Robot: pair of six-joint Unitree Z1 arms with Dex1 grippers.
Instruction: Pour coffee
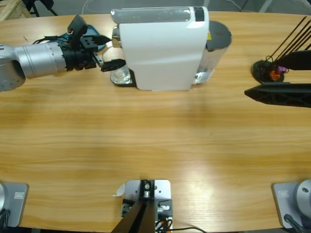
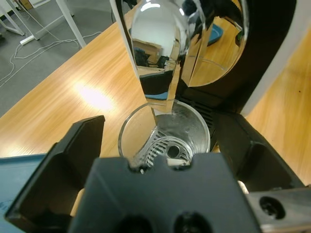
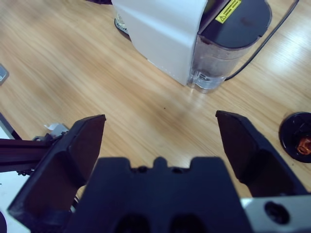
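A white coffee machine (image 1: 160, 48) stands at the back middle of the table. An empty clear glass (image 1: 120, 75) sits on its drip tray under the chrome spout (image 2: 165, 48). My left gripper (image 1: 111, 53) reaches in from the left. In the left wrist view the left gripper (image 2: 160, 121) is open, one black jaw on each side of the glass (image 2: 189, 126), with a small gap showing at the left jaw. My right gripper (image 3: 160, 116) hangs open and empty above bare table, facing the coffee machine (image 3: 165, 34) from the right. In the high view the right gripper (image 1: 272, 93) is a dark shape at the right edge.
The machine's dark-lidded water tank (image 1: 216, 36) sits on its right side, with a black cable (image 3: 272, 43) running off. A black stand (image 1: 267, 70) with thin rods stands at the far right. A teal object (image 1: 95, 36) lies behind the left gripper.
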